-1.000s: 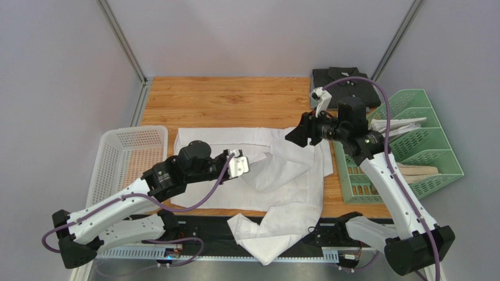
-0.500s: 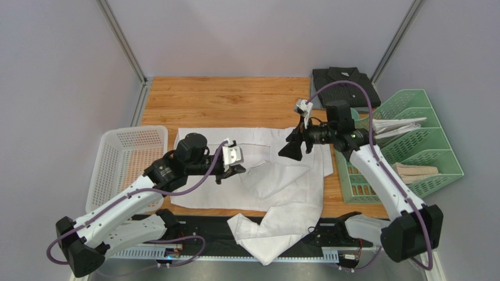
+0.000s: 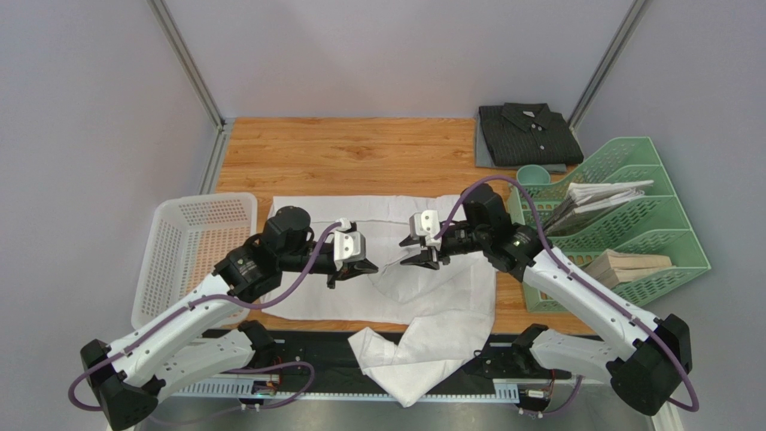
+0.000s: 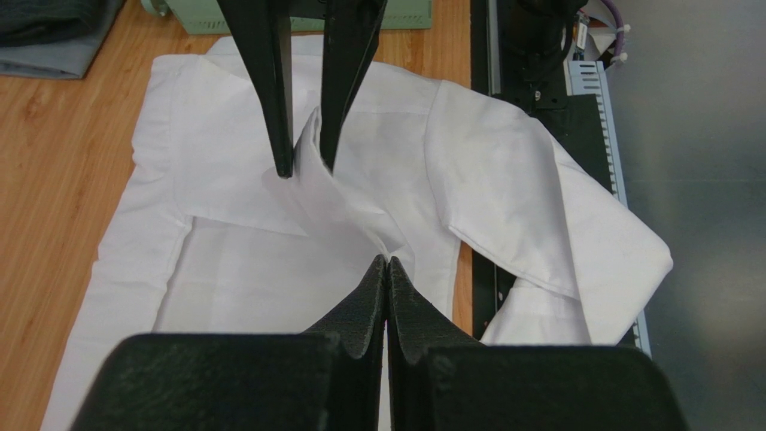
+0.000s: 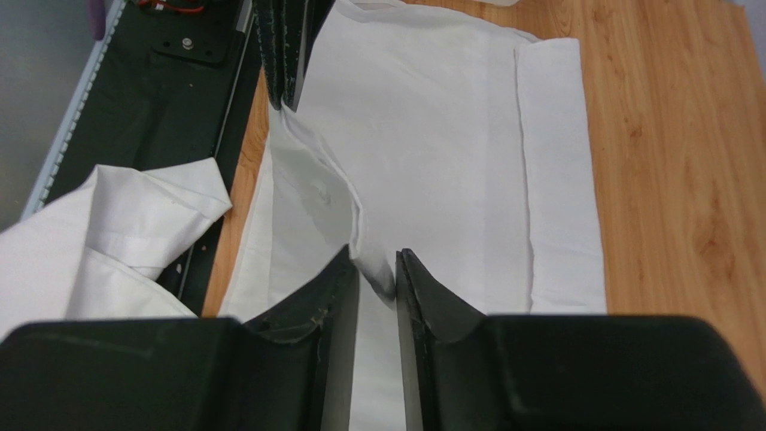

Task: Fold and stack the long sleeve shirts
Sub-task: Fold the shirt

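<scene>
The white long sleeve shirt (image 3: 454, 285) lies spread on the wooden table, one sleeve (image 3: 405, 359) hanging over the front edge. A ridge of its cloth (image 4: 337, 202) is pulled up between the two grippers. My left gripper (image 3: 370, 266) (image 4: 387, 261) is shut on the near end of that ridge. My right gripper (image 3: 409, 260) (image 5: 376, 262) faces it, its fingers straddling the other end with a gap still showing; its black fingers (image 4: 274, 108) point down at the top of the left wrist view. The dark striped shirt (image 3: 526, 133) lies folded at the back right.
A white mesh basket (image 3: 193, 242) stands at the left. A green file tray (image 3: 643, 233) with papers and a green cup (image 3: 532, 174) stand at the right. The black base rail (image 3: 297, 346) runs along the front edge.
My right arm has swung left and down from beside the tray to the raised fold, its jaws narrowing. The left gripper drew back slightly, still shut on the cloth.
</scene>
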Robot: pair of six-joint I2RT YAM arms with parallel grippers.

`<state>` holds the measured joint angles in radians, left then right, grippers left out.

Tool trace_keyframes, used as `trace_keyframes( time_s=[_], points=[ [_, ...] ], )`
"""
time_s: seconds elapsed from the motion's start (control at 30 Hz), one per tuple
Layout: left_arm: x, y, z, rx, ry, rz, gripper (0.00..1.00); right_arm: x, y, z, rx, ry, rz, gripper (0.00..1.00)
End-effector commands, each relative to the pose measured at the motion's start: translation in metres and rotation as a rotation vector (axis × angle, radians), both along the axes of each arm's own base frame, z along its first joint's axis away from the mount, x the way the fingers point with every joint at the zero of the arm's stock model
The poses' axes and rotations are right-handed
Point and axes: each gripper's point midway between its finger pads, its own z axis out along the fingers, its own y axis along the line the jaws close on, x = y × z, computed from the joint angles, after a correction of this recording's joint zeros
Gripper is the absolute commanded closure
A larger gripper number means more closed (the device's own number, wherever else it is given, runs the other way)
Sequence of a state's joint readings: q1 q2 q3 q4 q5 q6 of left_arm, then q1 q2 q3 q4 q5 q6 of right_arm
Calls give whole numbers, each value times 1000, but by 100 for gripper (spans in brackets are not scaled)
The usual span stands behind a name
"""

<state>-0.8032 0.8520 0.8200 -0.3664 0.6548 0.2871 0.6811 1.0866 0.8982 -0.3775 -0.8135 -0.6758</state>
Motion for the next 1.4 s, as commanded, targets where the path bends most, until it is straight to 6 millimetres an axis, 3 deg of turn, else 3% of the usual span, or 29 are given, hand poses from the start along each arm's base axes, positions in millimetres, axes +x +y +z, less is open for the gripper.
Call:
trace_keyframes(
  time_s=[0.0,0.03,0.07,0.1,0.13,0.17,0.27,0.5,0.7,0.8,0.9,0.93,0.97,1.03,1.1,1.17,1.2,1.27,1.3,1.37],
  points=[
    [2,4,7,-13,-40,17,100,0,12,24,52,-127,30,92],
    [7,6,9,-14,-35,57,100,-3,11,27,53,-121,26,100],
    [14,10,12,-8,-58,100,96,-3,12,28,43,-112,-2,100],
    [16,12,22,-17,-86,113,72,-6,11,25,28,-67,-28,100],
    [17,15,23,-1,-92,123,58,-6,10,27,15,-56,-42,100],
    [19,17,34,-9,-111,141,36,-10,10,27,0,-40,-40,100],
    [18,19,39,17,-131,129,15,-14,8,20,-50,21,-69,100],
    [7,-4,35,56,-124,62,13,-5,10,17,-86,108,-150,100],
    [15,-21,33,28,-100,92,15,1,9,28,-69,95,-202,100],
    [29,-26,24,64,-73,155,28,-1,9,34,-61,96,-200,100],
    [41,-28,11,119,-47,208,49,-5,8,43,-41,76,-199,100],
    [40,-30,10,119,-42,196,75,-7,9,45,-44,67,-202,100],
    [35,-30,8,124,-34,169,86,-9,9,47,-41,64,-199,100],
    [21,-30,9,121,-13,101,100,-9,6,58,-18,54,-216,100],
    [6,-26,6,133,22,47,100,-10,3,62,-5,45,-229,98],
    [-8,-19,7,137,22,-18,100,-11,-5,63,-16,34,-249,81],
    [-22,-16,17,102,9,-81,100,-9,-10,60,-33,35,-272,60],
    [-41,-5,21,90,-57,-188,100,-5,-31,54,-71,80,-325,46],
    [-55,0,32,53,-79,-249,100,-3,-40,53,-71,109,-342,34],
    [-69,9,35,46,-116,-322,100,13,-67,46,-45,207,-452,27]
  ],
)
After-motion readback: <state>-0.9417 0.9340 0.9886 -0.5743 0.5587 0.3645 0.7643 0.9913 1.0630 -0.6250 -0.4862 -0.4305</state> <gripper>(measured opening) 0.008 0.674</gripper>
